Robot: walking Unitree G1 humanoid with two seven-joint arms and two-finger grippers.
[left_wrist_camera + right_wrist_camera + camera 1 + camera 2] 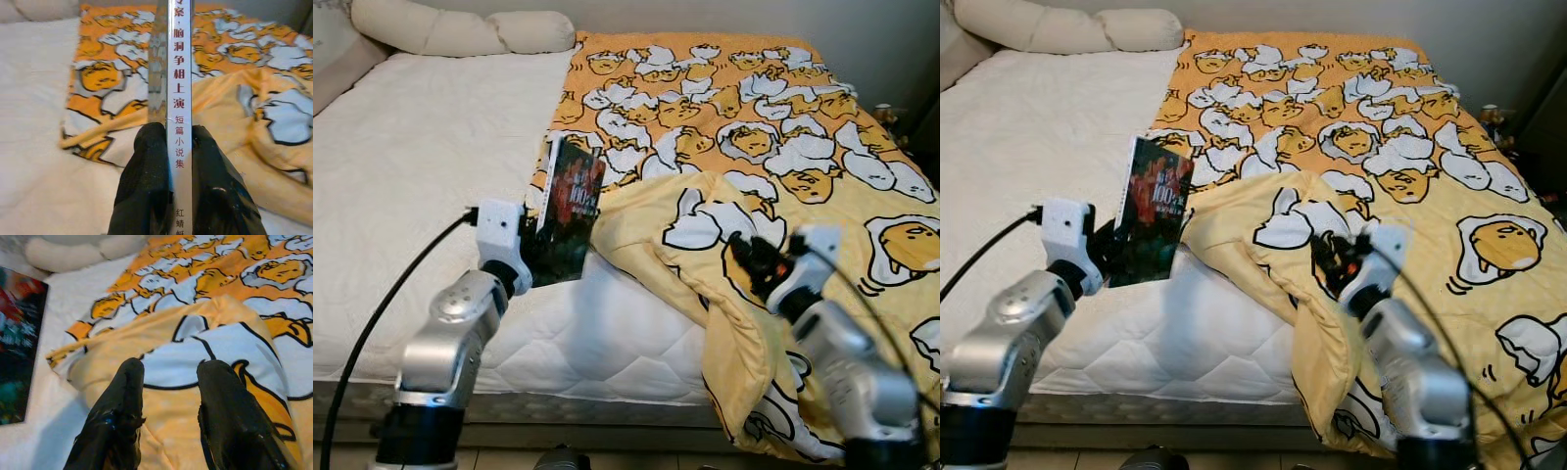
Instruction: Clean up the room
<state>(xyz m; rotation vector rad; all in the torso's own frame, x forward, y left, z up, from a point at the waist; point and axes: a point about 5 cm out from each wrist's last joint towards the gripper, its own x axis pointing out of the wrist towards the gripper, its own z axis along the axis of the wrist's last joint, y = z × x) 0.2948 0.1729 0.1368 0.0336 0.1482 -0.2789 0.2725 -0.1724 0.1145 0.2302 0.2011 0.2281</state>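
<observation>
Left eye view: book [570, 201] held upright in left gripper [536, 257]; right gripper [749, 257], spread, poised over blanket [773, 137].

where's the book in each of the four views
Left eye view: the book stands upright left of centre, clamped in the left hand.
Right eye view: same book, further left.
Left wrist view: its spine runs up the middle between the fingers.
Right wrist view: its cover sits at the picture's edge beside the right hand.
Shared landmark: the folded corner of the yellow egg-print blanket.
</observation>
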